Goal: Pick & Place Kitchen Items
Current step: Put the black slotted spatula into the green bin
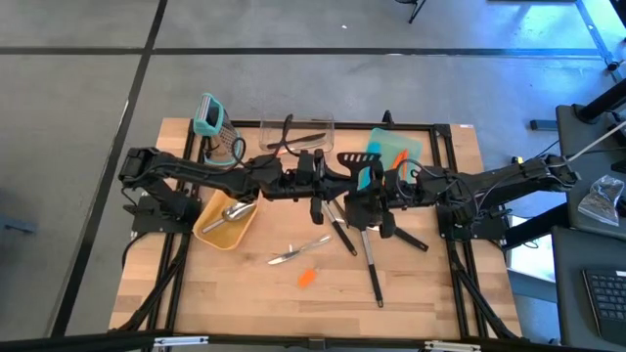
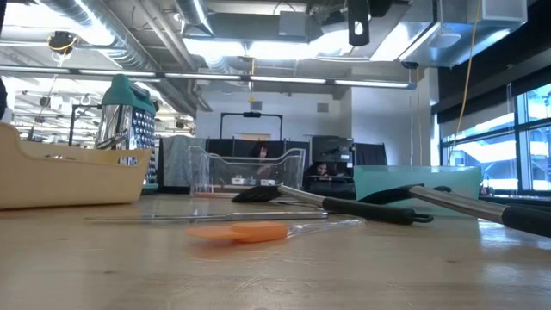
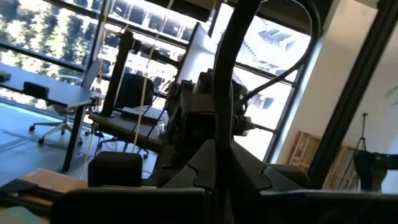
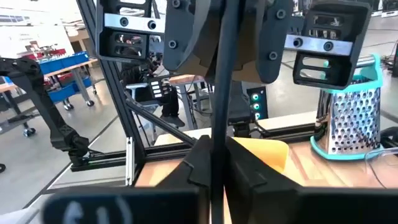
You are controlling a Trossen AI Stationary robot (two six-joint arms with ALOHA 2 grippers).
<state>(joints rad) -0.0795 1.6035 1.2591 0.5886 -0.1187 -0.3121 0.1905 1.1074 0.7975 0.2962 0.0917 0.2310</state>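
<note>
My left gripper [image 1: 318,188] and my right gripper [image 1: 364,196] face each other, raised above the middle of the table. Each wrist view shows a thin black utensil shaft [image 3: 225,93] [image 4: 221,74] between that arm's own fingers. From above, the grippers hide the shaft. Two black long-handled utensils [image 1: 342,235] [image 1: 375,274], thin metal pieces [image 1: 298,252] and an orange spatula [image 1: 307,279] [image 2: 237,231] lie flat on the wood. A silver scoop [image 1: 233,213] lies in the yellow tray [image 1: 207,233]. A black slotted turner [image 1: 352,158] is held up at the grippers. My left gripper is shut on the black shaft [image 3: 216,149], pinched between its two fingers; the shaft runs on past them toward the right arm's gripper, lifted clear of the table. My right gripper pinches the black shaft [image 4: 217,143] between its two fingers. The shaft runs on in front of the left gripper and is clear of the table. Which end of the utensil each gripper has cannot be told.
A teal-topped metal grater [image 1: 210,117] [image 2: 129,120] and a clear container [image 1: 293,132] [image 2: 250,172] stand at the far edge. The yellow tray [image 2: 69,176] sits left of centre and the teal tray [image 2: 413,181] far right. Bare wood lies along the near edge.
</note>
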